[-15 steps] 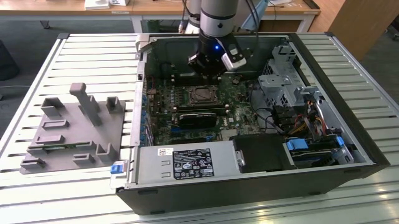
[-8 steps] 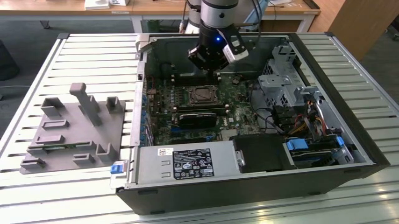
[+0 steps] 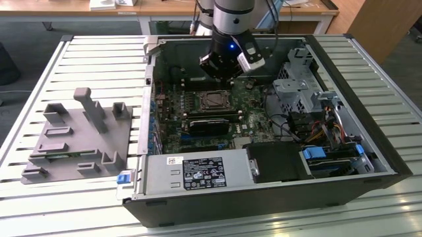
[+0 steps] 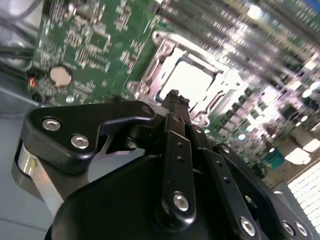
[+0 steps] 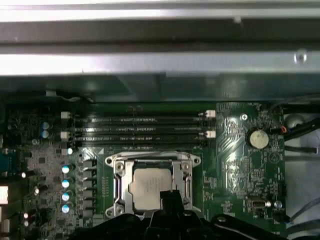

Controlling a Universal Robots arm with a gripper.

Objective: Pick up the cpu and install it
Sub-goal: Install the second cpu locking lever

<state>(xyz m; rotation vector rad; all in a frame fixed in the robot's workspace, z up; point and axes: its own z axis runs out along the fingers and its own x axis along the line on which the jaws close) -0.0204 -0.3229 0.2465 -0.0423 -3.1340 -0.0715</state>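
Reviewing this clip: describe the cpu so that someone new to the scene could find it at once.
Look inside the open black computer case at the green motherboard. Below the row of long black memory slots sits a silver metal socket frame; the cpu, a flat dull silver-grey square, lies within it, the board's plainest surface.

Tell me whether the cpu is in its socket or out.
In: the cpu lies flat inside the socket frame on the motherboard, below the gripper.
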